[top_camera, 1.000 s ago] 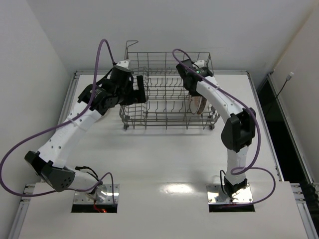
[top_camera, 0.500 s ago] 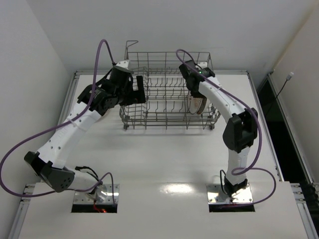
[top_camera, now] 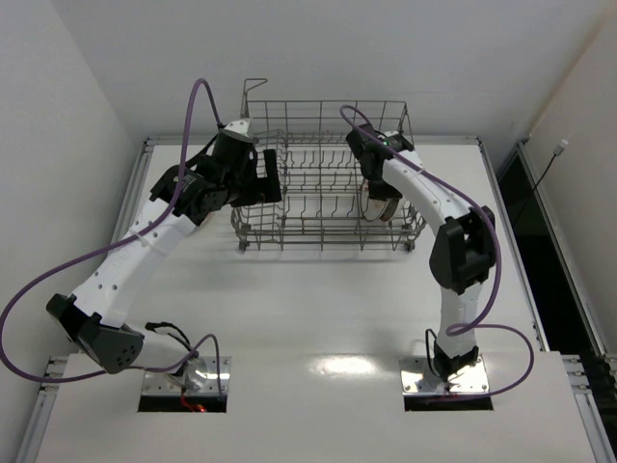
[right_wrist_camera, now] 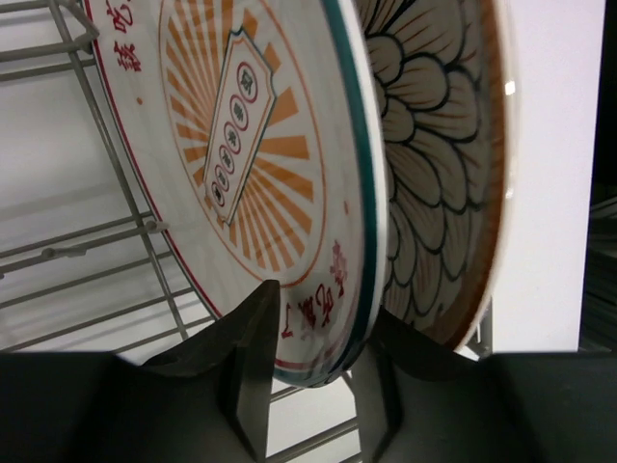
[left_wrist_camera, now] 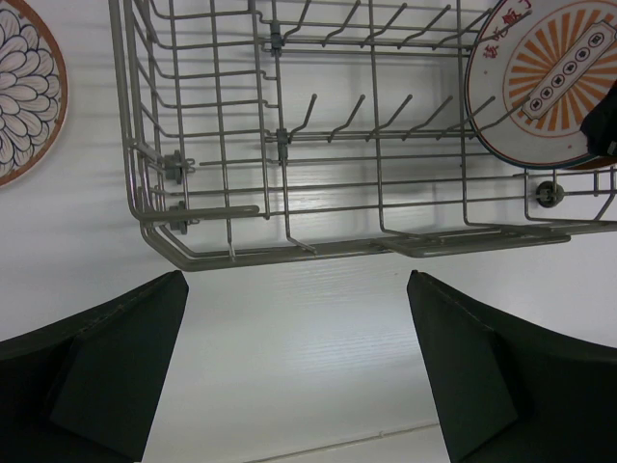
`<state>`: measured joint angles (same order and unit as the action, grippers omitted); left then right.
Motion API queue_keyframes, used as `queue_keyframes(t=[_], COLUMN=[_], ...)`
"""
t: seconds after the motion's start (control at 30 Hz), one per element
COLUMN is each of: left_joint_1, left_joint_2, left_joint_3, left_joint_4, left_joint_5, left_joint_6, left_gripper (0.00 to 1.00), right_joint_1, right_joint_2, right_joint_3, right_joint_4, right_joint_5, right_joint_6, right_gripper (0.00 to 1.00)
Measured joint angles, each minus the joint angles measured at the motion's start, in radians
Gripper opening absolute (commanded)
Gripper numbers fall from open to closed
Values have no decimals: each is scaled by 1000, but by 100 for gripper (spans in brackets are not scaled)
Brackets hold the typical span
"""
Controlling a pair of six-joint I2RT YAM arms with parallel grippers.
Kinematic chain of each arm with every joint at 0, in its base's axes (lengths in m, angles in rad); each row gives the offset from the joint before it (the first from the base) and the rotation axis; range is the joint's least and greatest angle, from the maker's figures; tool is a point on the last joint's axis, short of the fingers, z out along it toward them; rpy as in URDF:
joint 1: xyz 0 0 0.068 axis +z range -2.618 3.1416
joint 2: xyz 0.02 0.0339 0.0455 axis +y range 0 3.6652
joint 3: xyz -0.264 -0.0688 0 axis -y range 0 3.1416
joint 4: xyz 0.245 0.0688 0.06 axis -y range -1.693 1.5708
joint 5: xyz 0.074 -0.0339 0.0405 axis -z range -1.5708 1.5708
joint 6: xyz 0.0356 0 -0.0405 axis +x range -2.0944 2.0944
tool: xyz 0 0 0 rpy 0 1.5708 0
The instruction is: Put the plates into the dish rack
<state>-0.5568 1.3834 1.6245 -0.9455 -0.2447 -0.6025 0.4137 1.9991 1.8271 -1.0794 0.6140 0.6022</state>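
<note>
The grey wire dish rack (top_camera: 323,174) stands at the back of the table. Two plates stand on edge at its right end: a sunburst plate (right_wrist_camera: 251,145) with a dark rim, and a petal plate (right_wrist_camera: 434,164) close behind it. My right gripper (right_wrist_camera: 313,357) straddles the sunburst plate's lower rim, its jaws parted, with a gap between the left finger (right_wrist_camera: 255,357) and the plate's face. My left gripper (left_wrist_camera: 294,367) hangs open over bare table just outside the rack's left corner (left_wrist_camera: 164,231). Another petal plate (left_wrist_camera: 24,92) lies flat on the table left of the rack.
The rack's rows of upright tines (left_wrist_camera: 357,111) left of the standing plates hold nothing. The rack's tall wire sides (top_camera: 253,106) rise around the right gripper. White walls close in the table at the back and on the left.
The right gripper's jaws have come apart around the sunburst plate's rim, and the plate stays standing in the rack. The left arm has barely moved.
</note>
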Motion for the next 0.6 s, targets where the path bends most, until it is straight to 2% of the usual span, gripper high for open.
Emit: queue_keyframes(t=[0.07,0.17,0.6], left_joint_1=[0,0,0], left_joint_2=[0,0,-1], left_joint_3=[0,0,-12], left_joint_4=[1,1,7], left_joint_5=[0,0,1], left_joint_6=[0,-1,-1], left_gripper=[100,100,100], right_joint_1=[1,6,13], right_joint_2=[2,4,5], right_joint_3=[0,3,122], right_joint_4=[-6,-12,-89], right_joint_5=[-10,-21,-18], right_joint_6=[0,0,0], right_gripper=[41,44,47])
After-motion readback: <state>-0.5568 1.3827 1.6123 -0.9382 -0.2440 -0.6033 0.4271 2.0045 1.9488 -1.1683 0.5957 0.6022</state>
